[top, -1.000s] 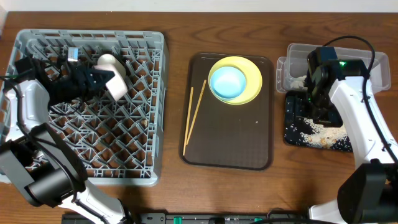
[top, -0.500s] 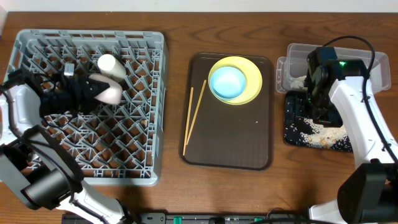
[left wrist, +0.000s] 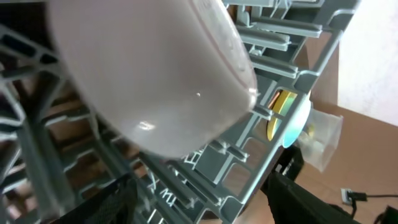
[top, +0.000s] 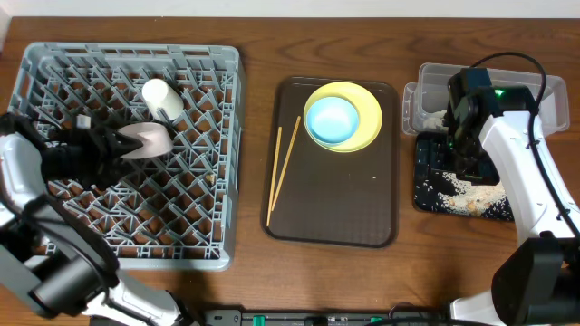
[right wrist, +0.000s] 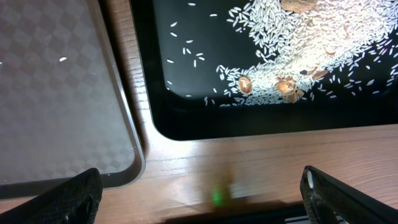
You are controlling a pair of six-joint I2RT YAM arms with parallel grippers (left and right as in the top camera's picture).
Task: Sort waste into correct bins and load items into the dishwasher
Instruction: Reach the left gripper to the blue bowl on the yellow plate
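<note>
A pale pink cup [top: 147, 140] lies on its side in the grey dish rack [top: 208, 226], next to an upright white cup [top: 157, 92]. My left gripper [top: 111, 145] is just left of the pink cup, open and apart from it. In the left wrist view the cup [left wrist: 143, 68] fills the top, beyond my open left gripper [left wrist: 205, 205], with only rack bars between the fingers. My right gripper [top: 466, 163] hangs open over the black tray of spilled rice [top: 435, 195]. The right wrist view shows the rice [right wrist: 292, 43] ahead of the open right gripper [right wrist: 205, 199].
A brown tray [top: 335, 226] in the middle holds a yellow plate [top: 367, 127] with a blue bowl [top: 332, 118] on it, and two chopsticks [top: 283, 167]. A clear plastic container [top: 430, 86] stands at the back right, behind the black tray.
My left gripper has opened, let go of the pink cup and drawn back to the left. The cup now lies in the rack. The right arm has not moved.
</note>
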